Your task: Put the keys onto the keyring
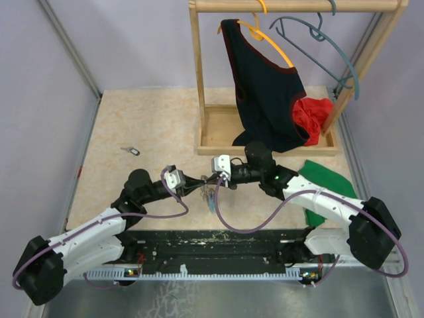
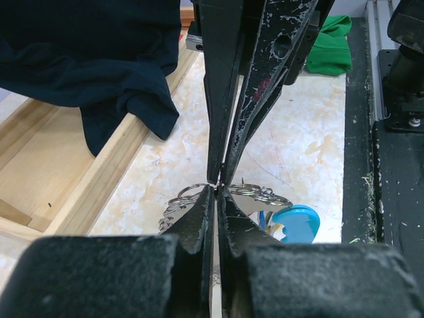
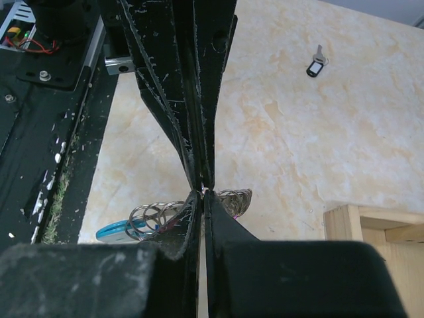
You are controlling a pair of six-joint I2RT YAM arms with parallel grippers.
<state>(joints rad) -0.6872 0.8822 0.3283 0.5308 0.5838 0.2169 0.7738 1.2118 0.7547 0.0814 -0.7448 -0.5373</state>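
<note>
Both grippers meet tip to tip over the middle of the table. The left gripper [image 1: 197,183] and the right gripper [image 1: 212,180] are each shut on the keyring [image 1: 209,196], which hangs between them well above the table. In the left wrist view my gripper [image 2: 217,189] pinches the grey wire coils [image 2: 262,194], and the light-blue section [image 2: 296,222] hangs at the right. In the right wrist view my gripper [image 3: 202,192] pinches the coils [image 3: 156,213], with the light-blue section [image 3: 112,230] at the left. One key with a black head [image 1: 131,151] lies alone on the table at the far left; it also shows in the right wrist view [image 3: 315,65].
A wooden clothes rack [image 1: 266,142] stands at the back right. It holds a dark top [image 1: 265,86] on an orange hanger and a grey-blue hanger [image 1: 324,50]. A red cloth [image 1: 313,114] lies in its base. A green cloth [image 1: 328,182] lies by the right arm.
</note>
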